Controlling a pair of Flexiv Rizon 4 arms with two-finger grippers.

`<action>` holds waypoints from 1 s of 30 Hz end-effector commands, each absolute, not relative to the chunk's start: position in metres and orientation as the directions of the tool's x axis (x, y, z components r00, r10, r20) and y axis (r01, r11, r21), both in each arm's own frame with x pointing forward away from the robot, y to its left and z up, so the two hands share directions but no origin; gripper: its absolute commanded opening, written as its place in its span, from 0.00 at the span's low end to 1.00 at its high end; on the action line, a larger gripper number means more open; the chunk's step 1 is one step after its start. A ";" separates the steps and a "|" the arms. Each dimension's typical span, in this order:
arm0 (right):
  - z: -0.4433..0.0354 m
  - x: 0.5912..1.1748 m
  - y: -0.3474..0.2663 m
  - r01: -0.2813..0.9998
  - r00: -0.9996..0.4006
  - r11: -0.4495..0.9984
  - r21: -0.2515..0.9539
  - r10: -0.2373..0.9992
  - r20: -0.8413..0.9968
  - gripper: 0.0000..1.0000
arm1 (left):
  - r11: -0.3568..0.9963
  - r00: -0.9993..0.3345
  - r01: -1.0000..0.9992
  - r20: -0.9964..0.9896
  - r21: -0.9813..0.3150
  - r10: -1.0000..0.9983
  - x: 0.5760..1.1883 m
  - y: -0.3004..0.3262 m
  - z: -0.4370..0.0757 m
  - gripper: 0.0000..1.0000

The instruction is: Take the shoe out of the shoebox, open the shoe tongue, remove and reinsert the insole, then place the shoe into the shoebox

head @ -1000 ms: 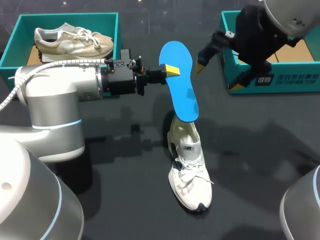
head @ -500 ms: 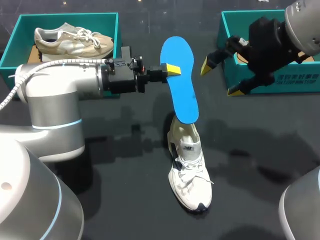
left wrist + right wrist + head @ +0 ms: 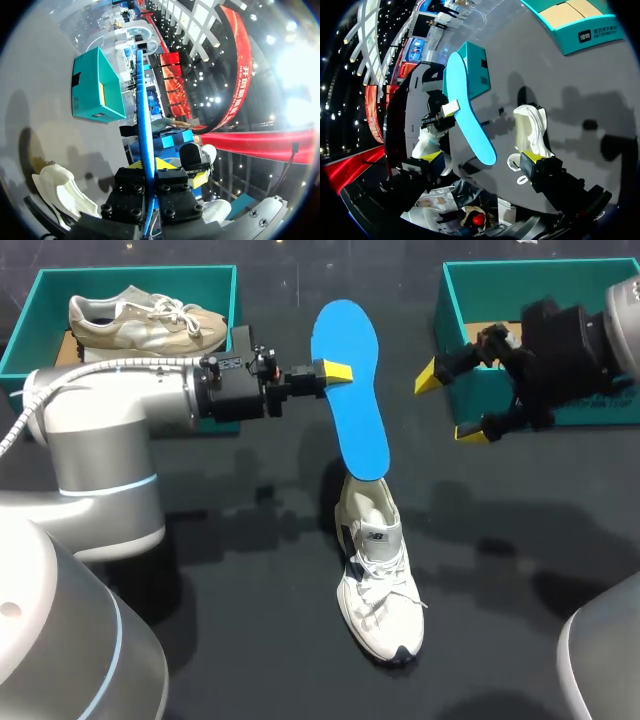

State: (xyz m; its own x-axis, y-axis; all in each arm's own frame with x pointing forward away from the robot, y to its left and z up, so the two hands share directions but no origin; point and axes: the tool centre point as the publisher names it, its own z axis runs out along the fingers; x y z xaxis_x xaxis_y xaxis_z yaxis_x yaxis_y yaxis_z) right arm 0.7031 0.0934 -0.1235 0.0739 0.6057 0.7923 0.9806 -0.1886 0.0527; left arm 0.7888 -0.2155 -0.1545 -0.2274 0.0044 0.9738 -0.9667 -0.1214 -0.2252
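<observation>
A blue insole (image 3: pixel 350 390) hangs upright over the white shoe (image 3: pixel 378 580), its lower end just above the shoe's opening. My left gripper (image 3: pixel 335 371) is shut on the insole's edge near its upper end. In the left wrist view the insole (image 3: pixel 142 115) runs edge-on between the fingers, with the shoe (image 3: pixel 60 192) below. My right gripper (image 3: pixel 450 405) stands open and empty, right of the insole, in front of the right teal shoebox (image 3: pixel 455 310). From the right wrist the insole (image 3: pixel 465 112) and shoe (image 3: pixel 532 130) lie ahead of its spread fingers.
A second teal box (image 3: pixel 30 310) at the back left holds a beige shoe (image 3: pixel 145 320). The right box's cardboard floor shows past my right arm. Dark tabletop surrounds the white shoe.
My right gripper has drawn back to the right, away from the insole, still open. The left gripper has shifted the insole slightly up and to the left.
</observation>
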 end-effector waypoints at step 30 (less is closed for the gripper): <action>-0.140 0.709 0.094 0.988 0.013 -0.151 0.035 0.304 0.953 1.00 | -0.153 -0.419 -0.901 0.905 -0.406 0.069 0.793 -0.200 -0.132 0.00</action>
State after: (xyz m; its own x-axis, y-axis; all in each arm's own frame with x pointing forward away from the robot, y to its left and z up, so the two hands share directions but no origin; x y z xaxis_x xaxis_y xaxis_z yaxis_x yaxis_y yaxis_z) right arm 0.7076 0.0909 -0.1326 0.0190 0.3347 0.9421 0.9885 -0.1475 0.0325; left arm 0.7928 -0.2016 -0.1324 -0.4112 0.0626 0.9094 -0.9051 -0.1468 -0.3991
